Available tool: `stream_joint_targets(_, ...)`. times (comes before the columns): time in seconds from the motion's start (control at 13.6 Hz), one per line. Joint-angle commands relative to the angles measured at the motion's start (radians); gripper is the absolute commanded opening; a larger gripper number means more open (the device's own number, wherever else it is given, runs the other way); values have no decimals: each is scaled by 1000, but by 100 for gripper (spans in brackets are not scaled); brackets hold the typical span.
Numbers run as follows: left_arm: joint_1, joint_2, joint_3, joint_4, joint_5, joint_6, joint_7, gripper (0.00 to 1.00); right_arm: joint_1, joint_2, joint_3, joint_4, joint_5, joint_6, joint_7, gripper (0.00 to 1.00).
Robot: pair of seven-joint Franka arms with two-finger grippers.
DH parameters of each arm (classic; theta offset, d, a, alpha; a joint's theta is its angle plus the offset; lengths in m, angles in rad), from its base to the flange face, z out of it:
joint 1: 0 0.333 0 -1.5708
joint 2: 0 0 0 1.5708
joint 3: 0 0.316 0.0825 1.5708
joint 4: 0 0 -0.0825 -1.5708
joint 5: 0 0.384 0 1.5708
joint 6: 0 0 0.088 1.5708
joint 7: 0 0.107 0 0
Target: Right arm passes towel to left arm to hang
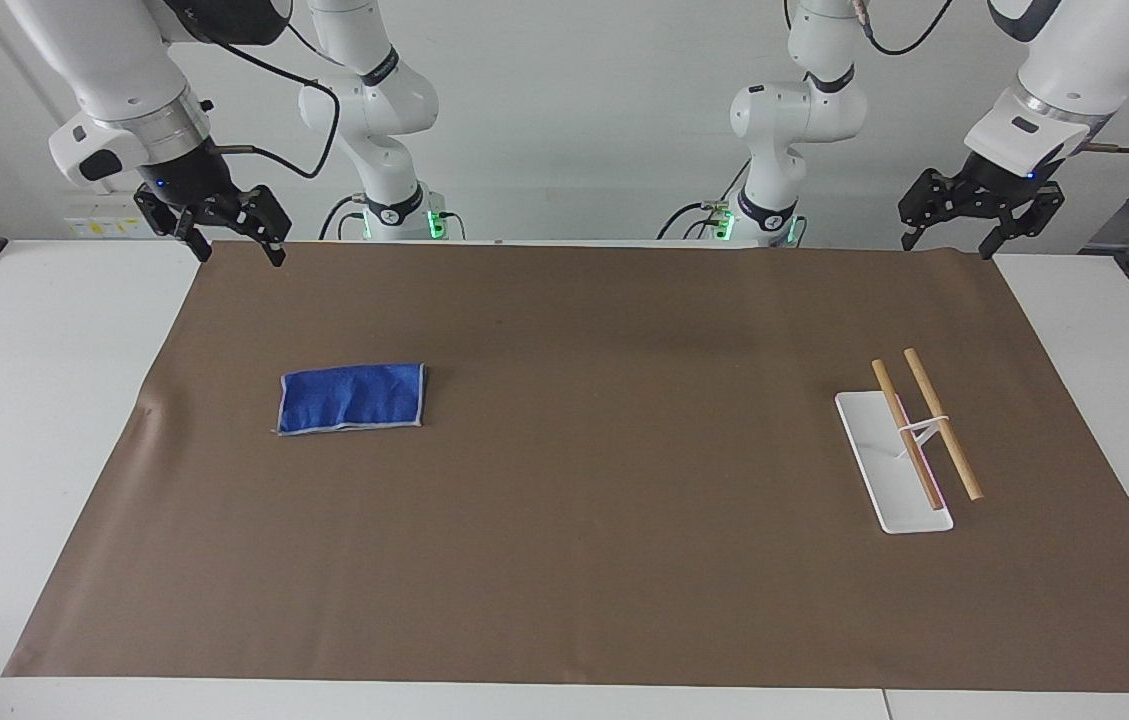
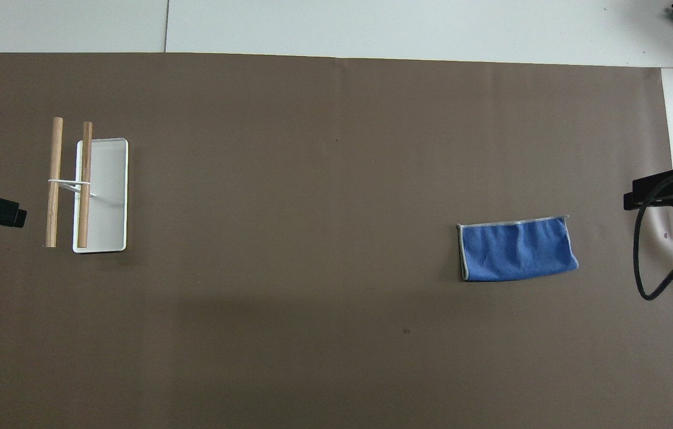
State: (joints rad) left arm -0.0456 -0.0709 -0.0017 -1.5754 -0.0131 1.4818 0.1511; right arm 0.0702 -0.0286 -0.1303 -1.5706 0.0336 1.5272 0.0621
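Note:
The blue towel point(image 1: 351, 398) lies folded flat on the brown mat toward the right arm's end of the table; it also shows in the overhead view point(image 2: 517, 249). My right gripper point(image 1: 236, 250) hangs open and empty in the air over the mat's short edge at the right arm's end; only a part of it shows in the overhead view point(image 2: 646, 193). My left gripper point(image 1: 949, 245) hangs open and empty over the mat's short side at the left arm's end, and the left arm waits. Neither gripper touches the towel.
A rack with two wooden bars point(image 1: 927, 430) on a white base point(image 1: 874, 440) stands toward the left arm's end; it shows in the overhead view point(image 2: 68, 182) too. A brown mat point(image 1: 604, 560) covers most of the white table point(image 1: 14, 400).

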Motion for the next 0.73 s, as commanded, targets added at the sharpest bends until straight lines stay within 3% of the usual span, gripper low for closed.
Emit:
stream_joint_targets(0.0,6,-21,-6,-17,22,-1,-10,100,-9,-17,4,-17,17,-10,4,100)
stream_joint_targets(0.66,6,-21,-6,-17,22,-1,-10,100,-6,-45,4,-74,12,8,-2,100)
